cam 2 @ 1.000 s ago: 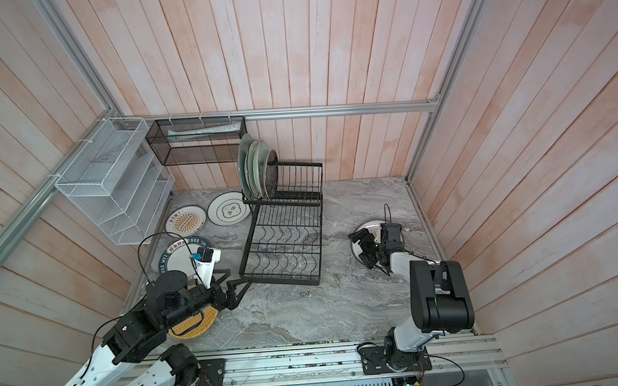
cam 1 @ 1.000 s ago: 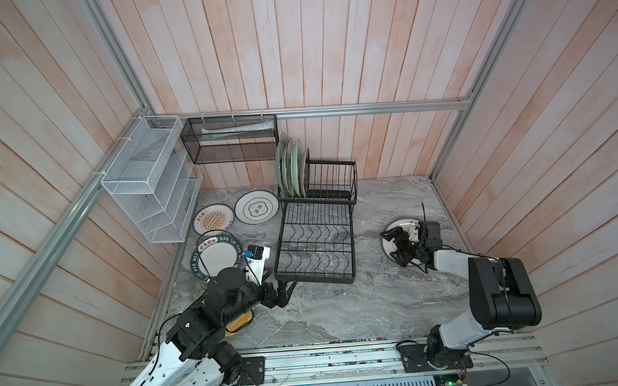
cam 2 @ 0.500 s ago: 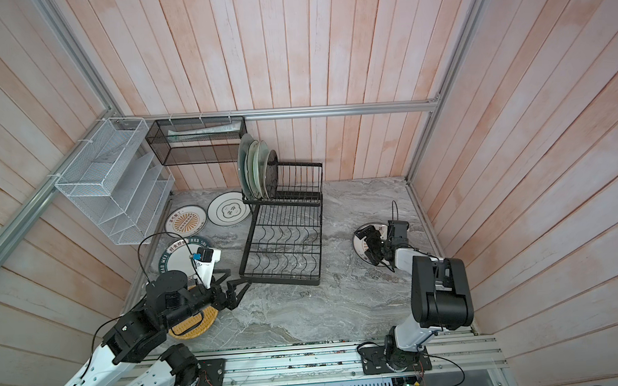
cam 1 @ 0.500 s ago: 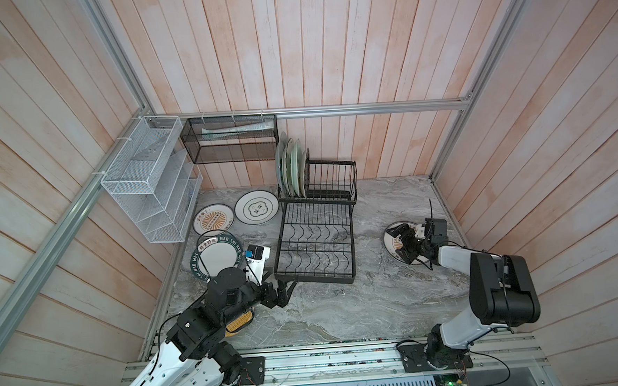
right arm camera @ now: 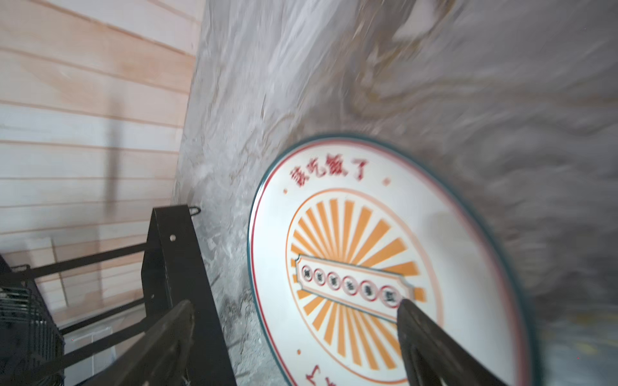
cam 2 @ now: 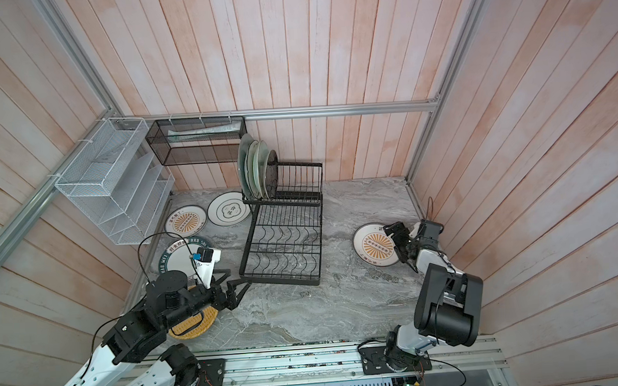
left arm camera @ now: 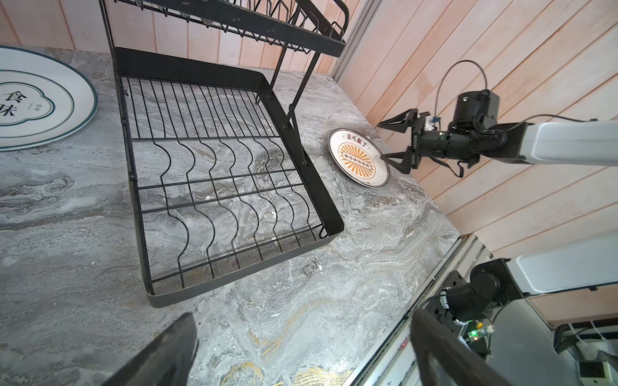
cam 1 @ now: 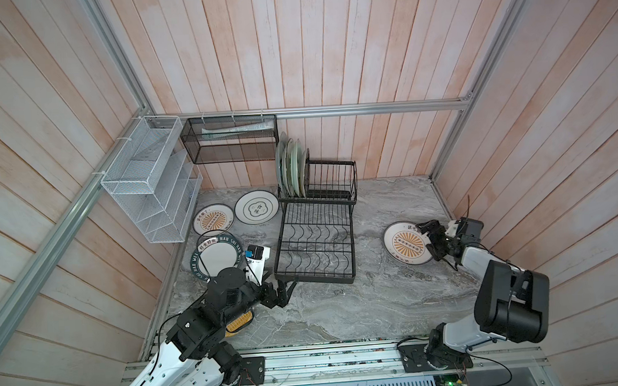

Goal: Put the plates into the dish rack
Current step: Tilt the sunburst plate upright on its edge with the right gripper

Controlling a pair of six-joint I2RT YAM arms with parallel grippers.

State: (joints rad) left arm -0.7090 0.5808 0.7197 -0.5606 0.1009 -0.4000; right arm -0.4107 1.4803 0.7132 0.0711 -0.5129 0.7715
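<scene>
Your right end effector [cam 1: 430, 241] stands spread wide. The sunburst plate [cam 1: 406, 245] lies flat on the counter [cam 1: 360, 300], just under its lower tip (contact unclear). Closing now could shove the low rim, sliding the plate instead of gripping it.

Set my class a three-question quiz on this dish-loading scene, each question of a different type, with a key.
1. True or false: plates already stand in the flat lower tier of the dish rack.
2. Which plate lies nearest the right end effector? A. the sunburst plate right of the rack; B. the lettered plate; C. the yellow ribbed plate.
3. Fill in: the left end effector is ____, holding nothing.
Key: 1 false; 2 A; 3 open.
</scene>
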